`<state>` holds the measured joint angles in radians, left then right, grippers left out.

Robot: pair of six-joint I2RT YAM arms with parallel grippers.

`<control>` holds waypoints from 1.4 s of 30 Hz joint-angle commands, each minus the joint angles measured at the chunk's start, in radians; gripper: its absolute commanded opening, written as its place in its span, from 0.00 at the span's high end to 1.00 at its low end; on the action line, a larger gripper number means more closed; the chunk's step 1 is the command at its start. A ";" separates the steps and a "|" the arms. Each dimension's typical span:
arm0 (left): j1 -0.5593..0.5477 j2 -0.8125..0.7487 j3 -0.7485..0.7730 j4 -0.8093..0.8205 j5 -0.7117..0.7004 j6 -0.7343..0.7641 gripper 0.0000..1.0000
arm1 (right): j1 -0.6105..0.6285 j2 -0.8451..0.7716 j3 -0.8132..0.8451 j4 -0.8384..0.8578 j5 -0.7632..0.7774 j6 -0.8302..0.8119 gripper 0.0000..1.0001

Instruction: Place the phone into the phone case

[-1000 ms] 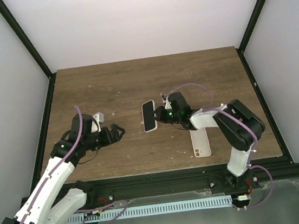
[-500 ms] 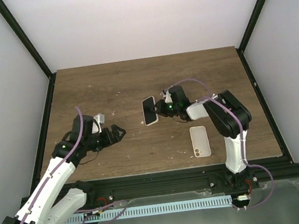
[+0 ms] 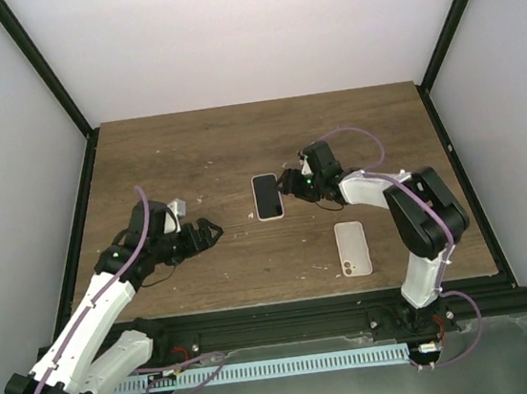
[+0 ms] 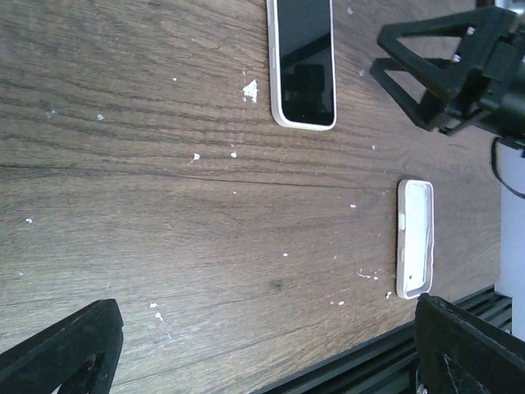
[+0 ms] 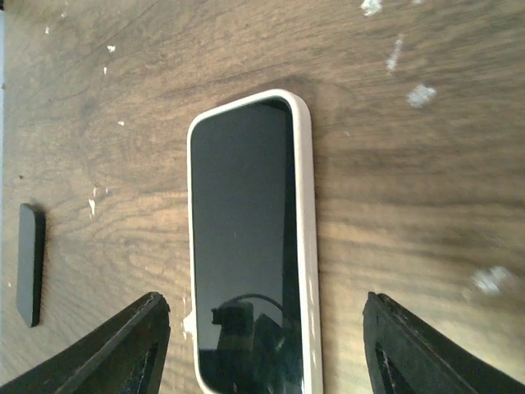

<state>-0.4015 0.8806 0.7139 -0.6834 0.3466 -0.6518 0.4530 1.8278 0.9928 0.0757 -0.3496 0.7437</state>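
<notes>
Phone (image 5: 242,246) lies outside cream case (image 5: 305,246), clearest from right wrist; left fingers (image 4: 66,345) and right fingers (image 5: 131,345) spread.

I get 3 views. The top camera sits high behind the arm bases, looking down and forward across the whole table (image 3: 172,160). The left wrist camera looks down from farther off, catching the phone (image 4: 303,66) and the loose cream case (image 4: 416,238). The right wrist camera hangs close above that phone, which all 3 share.

Bright, even overhead light, soft shadows, sharp focus; the phone (image 5: 246,238) carries a dark reflection.
</notes>
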 commanded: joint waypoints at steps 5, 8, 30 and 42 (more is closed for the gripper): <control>0.006 0.021 0.025 0.025 -0.003 -0.004 0.02 | -0.008 -0.237 -0.042 -0.413 0.168 -0.053 0.41; 0.006 0.026 0.013 0.029 -0.048 -0.030 0.03 | -0.009 -0.349 -0.109 -0.473 0.172 -0.061 0.47; 0.057 0.159 0.014 0.088 -0.144 -0.209 0.03 | -0.002 -0.551 -0.327 -0.557 0.288 -0.096 0.53; 0.300 0.251 0.092 0.026 -0.246 -0.187 0.05 | -0.002 -0.434 -0.324 -0.422 0.323 -0.009 0.51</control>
<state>-0.1883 1.1019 0.7574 -0.6308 0.1860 -0.8608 0.4530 1.3735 0.6727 -0.4370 -0.0307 0.7071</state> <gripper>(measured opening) 0.946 0.479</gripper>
